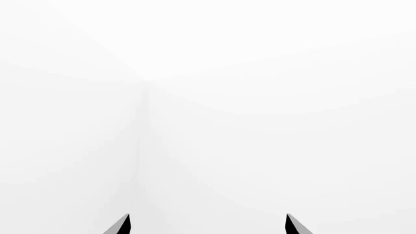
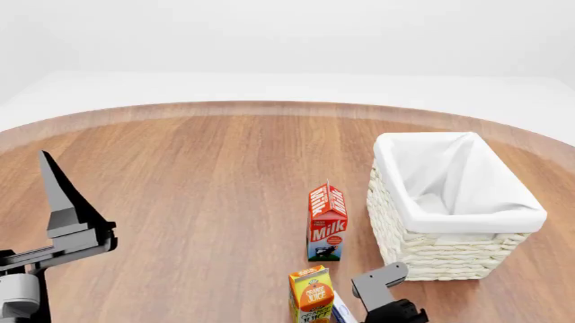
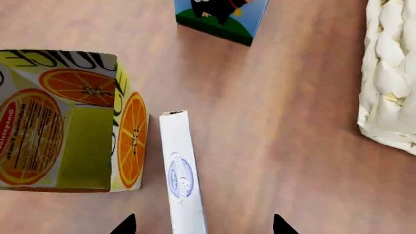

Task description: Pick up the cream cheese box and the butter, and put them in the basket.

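The right gripper (image 3: 202, 225) hangs above the cream cheese box (image 3: 180, 170) with jaws spread and nothing held; the box stands on a narrow edge directly below, between the fingertips and slightly toward the one on the juice side. The orange juice carton (image 3: 65, 119) sits just beside that finger, so a descent risks clipping it or tipping the thin box (a toppled box would need regrasping). The basket (image 2: 454, 208) stands on the other side of the gripper, near, with the milk carton (image 2: 326, 222) ahead. The butter is not in view. The left gripper (image 1: 208, 225), also open and empty, faces blank white walls. The surface is a round wooden table (image 2: 198, 175) in a plain white room.
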